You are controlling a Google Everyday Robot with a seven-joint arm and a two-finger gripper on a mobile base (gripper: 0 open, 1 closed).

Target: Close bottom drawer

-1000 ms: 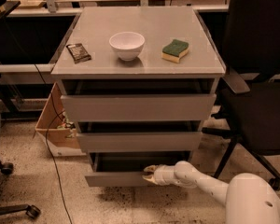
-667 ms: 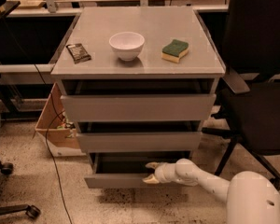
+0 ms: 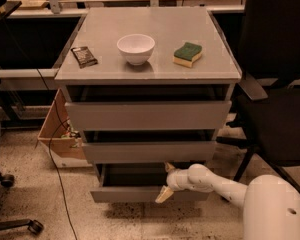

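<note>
The bottom drawer (image 3: 125,194) is the lowest of three grey drawers in a grey cabinet. It stands pulled out, with its dark shallow tray showing behind the flat front. My gripper (image 3: 166,181) is at the right half of this drawer's front, at the end of my white arm that reaches in from the lower right. One pale finger (image 3: 163,194) lies against the drawer front and the other (image 3: 169,167) points up over the tray's edge, so the fingers are spread apart with nothing held.
On the cabinet top (image 3: 110,71) lie a dark packet (image 3: 84,56), a white bowl (image 3: 135,48) and a green-yellow sponge (image 3: 188,53). A black office chair (image 3: 277,84) stands close on the right. A cardboard box (image 3: 57,131) and cable lie on the left floor.
My gripper has moved up a little at the bottom drawer's front and its fingers now straddle the front's top edge. The drawer looks about as far out as before.
</note>
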